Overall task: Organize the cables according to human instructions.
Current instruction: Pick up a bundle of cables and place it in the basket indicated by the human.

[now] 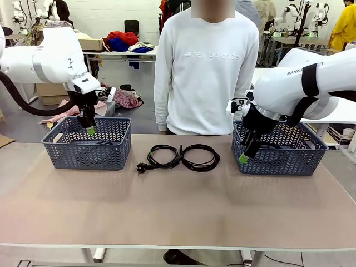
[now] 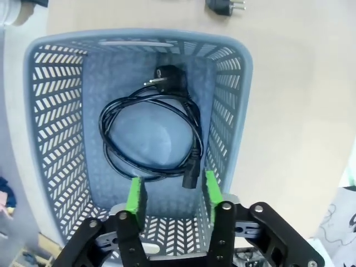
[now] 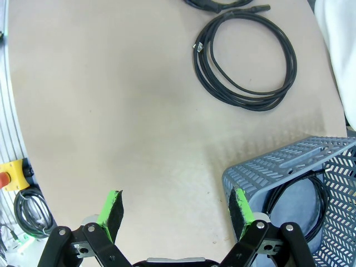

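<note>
Two coiled black cables (image 1: 164,156) (image 1: 200,157) lie side by side at the table's middle, a plug (image 1: 142,167) trailing left. My left gripper (image 1: 89,127) hangs over the left grey basket (image 1: 67,158). In the left wrist view this gripper (image 2: 172,194) is open, its green pads apart above a coiled cable (image 2: 111,161) lying on the basket floor (image 2: 150,55). My right gripper (image 1: 245,156) hangs well above the table by the right basket's (image 1: 289,164) left wall. It is open (image 3: 176,214) and empty over the table, with a cable (image 3: 245,61) ahead and another cable (image 3: 295,189) inside the basket (image 3: 267,172).
A person in a white sweatshirt (image 1: 206,72) stands at the far edge behind the cables. The near half of the table (image 1: 178,217) is bare. A red stop button (image 3: 8,178) and a grey cord coil (image 3: 33,214) sit off the table's edge.
</note>
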Action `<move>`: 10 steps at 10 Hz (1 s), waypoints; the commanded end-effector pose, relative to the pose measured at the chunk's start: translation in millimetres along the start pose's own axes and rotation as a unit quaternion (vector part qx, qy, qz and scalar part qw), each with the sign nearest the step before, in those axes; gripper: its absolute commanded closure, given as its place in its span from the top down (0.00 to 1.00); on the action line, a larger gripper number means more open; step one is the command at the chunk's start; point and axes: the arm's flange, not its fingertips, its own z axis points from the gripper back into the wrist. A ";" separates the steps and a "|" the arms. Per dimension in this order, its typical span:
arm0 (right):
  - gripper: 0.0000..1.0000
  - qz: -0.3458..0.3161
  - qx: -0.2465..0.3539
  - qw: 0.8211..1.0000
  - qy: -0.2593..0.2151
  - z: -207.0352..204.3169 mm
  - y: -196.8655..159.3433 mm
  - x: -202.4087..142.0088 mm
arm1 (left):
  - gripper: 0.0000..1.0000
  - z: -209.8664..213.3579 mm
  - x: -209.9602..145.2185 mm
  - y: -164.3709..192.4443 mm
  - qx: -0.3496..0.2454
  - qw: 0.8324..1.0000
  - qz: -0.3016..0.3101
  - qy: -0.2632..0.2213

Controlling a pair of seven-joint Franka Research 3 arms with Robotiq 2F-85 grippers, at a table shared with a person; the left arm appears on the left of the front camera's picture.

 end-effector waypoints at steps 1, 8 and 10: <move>1.00 0.002 -0.003 1.000 0.002 1.1 -0.9 1.4 | 0.78 10.7 -3.7 -1.6 -0.017 1.000 -0.009 -0.014; 1.00 0.002 -0.003 1.000 0.002 1.1 -0.9 1.4 | 1.00 13.5 -4.1 -10.2 -0.019 0.999 0.003 -0.040; 1.00 0.002 -0.003 1.000 0.002 1.1 -0.9 1.4 | 1.00 10.9 3.2 -5.3 -0.022 0.999 0.009 -0.022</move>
